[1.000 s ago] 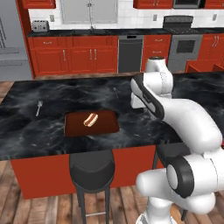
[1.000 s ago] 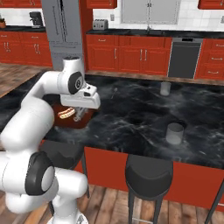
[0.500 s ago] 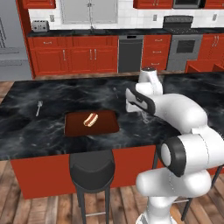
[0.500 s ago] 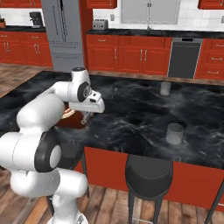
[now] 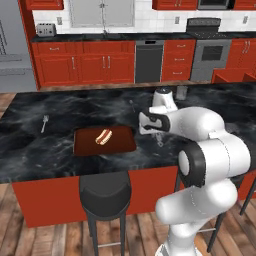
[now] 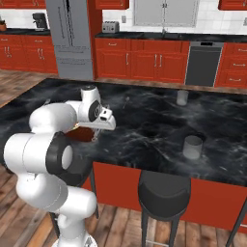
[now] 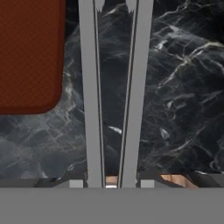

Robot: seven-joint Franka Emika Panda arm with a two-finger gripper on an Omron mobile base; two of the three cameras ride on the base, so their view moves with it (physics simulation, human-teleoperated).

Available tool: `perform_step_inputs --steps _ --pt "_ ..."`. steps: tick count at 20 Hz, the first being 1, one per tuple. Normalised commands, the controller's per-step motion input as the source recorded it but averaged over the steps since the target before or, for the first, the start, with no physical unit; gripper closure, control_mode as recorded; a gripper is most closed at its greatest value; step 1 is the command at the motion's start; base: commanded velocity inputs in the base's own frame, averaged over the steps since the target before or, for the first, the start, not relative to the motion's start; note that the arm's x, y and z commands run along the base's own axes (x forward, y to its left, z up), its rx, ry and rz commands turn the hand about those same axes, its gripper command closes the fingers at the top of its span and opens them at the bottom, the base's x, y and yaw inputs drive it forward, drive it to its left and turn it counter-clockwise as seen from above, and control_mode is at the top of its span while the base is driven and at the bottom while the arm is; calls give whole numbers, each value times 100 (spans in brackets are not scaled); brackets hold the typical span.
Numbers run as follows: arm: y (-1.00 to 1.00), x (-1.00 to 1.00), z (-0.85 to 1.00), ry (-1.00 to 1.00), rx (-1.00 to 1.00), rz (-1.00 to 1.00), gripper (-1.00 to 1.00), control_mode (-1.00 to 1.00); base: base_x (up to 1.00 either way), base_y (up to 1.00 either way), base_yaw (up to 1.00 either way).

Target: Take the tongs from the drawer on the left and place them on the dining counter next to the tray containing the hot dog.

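Over the last second I have swung in from the right and come down toward the dining counter (image 5: 60, 105), so my gripper (image 5: 158, 136) now hangs low just beside the tray's right edge rather than well off to the side. That puts the carrying nearly behind me; I judge only the set-down and release are left.

Going left to right on the black top: a small fork (image 5: 44, 123) lies well clear, then the tray (image 5: 120, 145) with the hot dog (image 5: 103, 136) near its middle, then me. My fingers are pinching the tongs (image 7: 114, 92), whose two grey arms run straight out over bare marble, their tips past the tray's rounded corner.

The strip of counter right of the tray is open, and the near edge lies close behind my hand. Two grey cups (image 6: 193, 146) stand far off to the right, out of the way.
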Motion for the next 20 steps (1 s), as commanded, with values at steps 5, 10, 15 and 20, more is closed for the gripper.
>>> perform_step_inputs --steps 5,10,15,20 --pt "12 25 -36 0 0 0 100 -100 0 0 0" --pt "5 28 -21 0 0 0 100 -100 0 0 0" --pt "0 35 -12 0 0 0 100 -100 0 0 0" --pt "0 30 -16 0 0 0 100 -100 0 0 0"
